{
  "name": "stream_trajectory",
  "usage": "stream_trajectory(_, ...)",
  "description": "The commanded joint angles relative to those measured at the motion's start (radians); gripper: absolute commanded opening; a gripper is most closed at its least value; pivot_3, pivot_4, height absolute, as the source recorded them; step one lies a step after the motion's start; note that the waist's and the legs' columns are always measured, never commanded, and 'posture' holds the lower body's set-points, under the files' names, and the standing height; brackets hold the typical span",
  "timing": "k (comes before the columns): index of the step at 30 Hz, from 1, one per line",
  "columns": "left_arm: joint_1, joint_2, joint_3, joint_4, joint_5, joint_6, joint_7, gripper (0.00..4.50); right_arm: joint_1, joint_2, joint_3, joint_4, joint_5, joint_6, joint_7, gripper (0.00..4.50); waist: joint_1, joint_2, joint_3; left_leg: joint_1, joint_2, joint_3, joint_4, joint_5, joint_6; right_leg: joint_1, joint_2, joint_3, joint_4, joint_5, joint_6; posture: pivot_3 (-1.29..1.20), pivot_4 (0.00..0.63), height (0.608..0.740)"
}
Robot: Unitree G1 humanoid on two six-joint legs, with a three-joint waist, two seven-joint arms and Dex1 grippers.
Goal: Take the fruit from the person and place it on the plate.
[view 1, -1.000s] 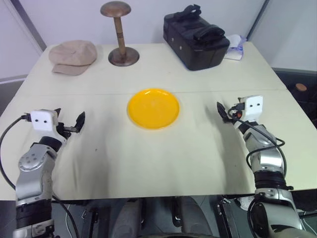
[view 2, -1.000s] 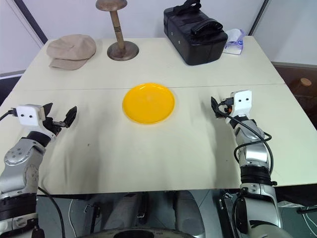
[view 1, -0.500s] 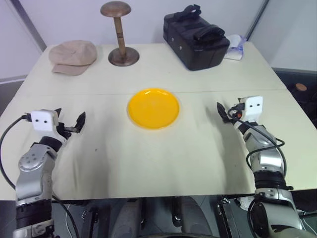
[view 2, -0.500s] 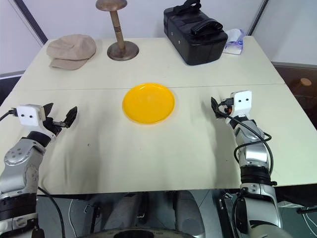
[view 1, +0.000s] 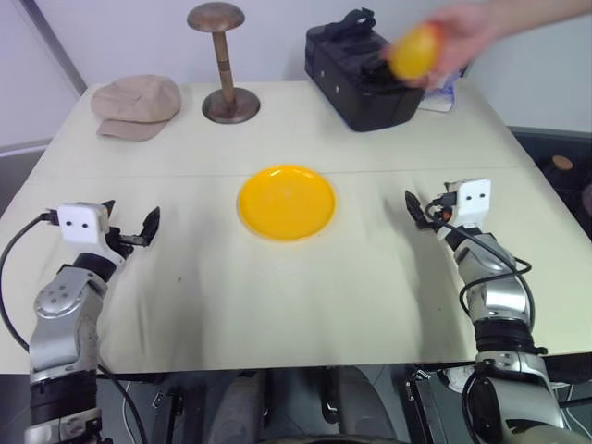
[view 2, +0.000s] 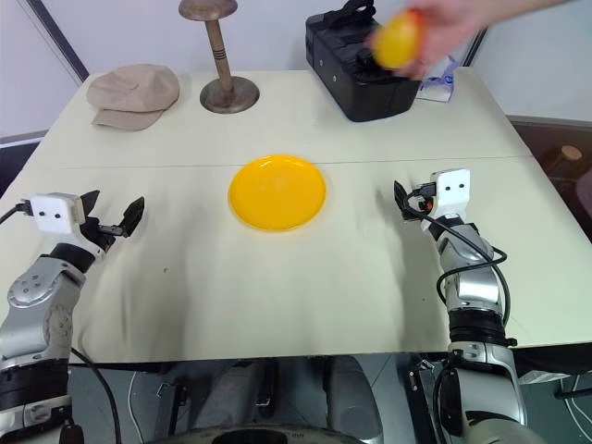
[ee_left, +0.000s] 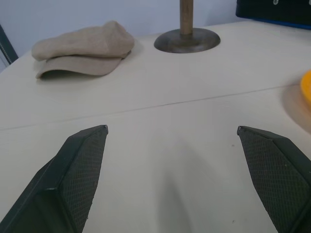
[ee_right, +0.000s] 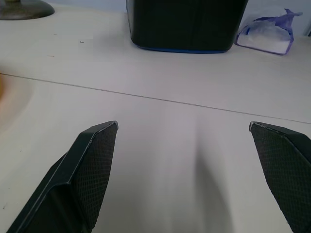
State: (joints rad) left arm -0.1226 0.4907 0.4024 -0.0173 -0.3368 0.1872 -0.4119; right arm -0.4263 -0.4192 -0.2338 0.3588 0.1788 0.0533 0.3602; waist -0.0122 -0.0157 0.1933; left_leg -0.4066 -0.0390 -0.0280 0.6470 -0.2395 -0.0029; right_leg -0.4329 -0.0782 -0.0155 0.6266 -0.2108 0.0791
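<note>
A person's hand (view 1: pixel 465 30) reaches in from the far right, above the black bag, and holds the yellow-orange fruit (view 1: pixel 413 51) in the air. The yellow plate (view 1: pixel 287 202) lies flat at the middle of the table with nothing on it. My left gripper (view 1: pixel 129 220) hovers low over the table's left side, open and holding nothing, well left of the plate. My right gripper (view 1: pixel 425 208) sits right of the plate, also open, its fingers wide apart (ee_right: pixel 183 124). The fruit is well beyond and above my right gripper.
A beige cap (view 1: pixel 137 104) lies at the far left, next to a wooden stand (view 1: pixel 222 65). A black bag (view 1: pixel 365 69) stands at the far right with a small plastic bag (view 1: pixel 439 92) beside it. A seam crosses the table (view 1: pixel 185 305) behind the plate.
A person's hand holding the fruit has come into view at the far right, above the black bag. Both grippers and the plate stay where they were.
</note>
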Motion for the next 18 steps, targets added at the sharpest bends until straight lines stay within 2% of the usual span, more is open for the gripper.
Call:
stream_trajectory(1, -0.011, 0.013, 0.009, -0.009, -0.002, -0.016, -0.003, 4.50, -0.007, -0.006, -0.007, -0.013, 0.001, -0.023, -0.004, 4.42, 0.000, 0.000, 0.000, 0.000, 0.000, 0.000, 0.000, 0.000, 0.000, 0.000, 0.000, 0.000, 0.000, 0.000, 0.000, 0.00, 0.150, 0.740)
stream_trajectory(12, -0.016, 0.021, 0.013, -0.012, -0.001, -0.011, -0.004, 4.50, -0.007, -0.006, -0.002, -0.023, 0.005, -0.014, 0.005, 4.42, 0.000, 0.000, 0.000, 0.000, 0.000, 0.000, 0.000, 0.000, 0.000, 0.000, 0.000, 0.000, 0.000, 0.000, 0.000, 0.00, 0.150, 0.740)
stream_trajectory(15, -0.011, 0.024, 0.015, -0.018, -0.003, -0.007, -0.006, 4.50, 0.010, -0.017, 0.010, -0.109, 0.068, 0.037, 0.104, 4.42, 0.000, 0.000, 0.000, 0.000, 0.000, 0.000, 0.000, 0.000, 0.000, 0.000, 0.000, 0.000, 0.000, 0.000, 0.000, 0.00, 0.150, 0.740)
stream_trajectory(18, -0.011, 0.030, 0.016, -0.015, -0.004, -0.004, -0.011, 4.50, 0.028, -0.053, 0.005, -0.303, 0.242, 0.199, 0.259, 4.42, 0.000, 0.000, 0.000, 0.000, 0.000, 0.000, 0.000, 0.000, 0.000, 0.000, 0.000, 0.000, 0.001, 0.000, 0.000, 0.00, 0.150, 0.740)
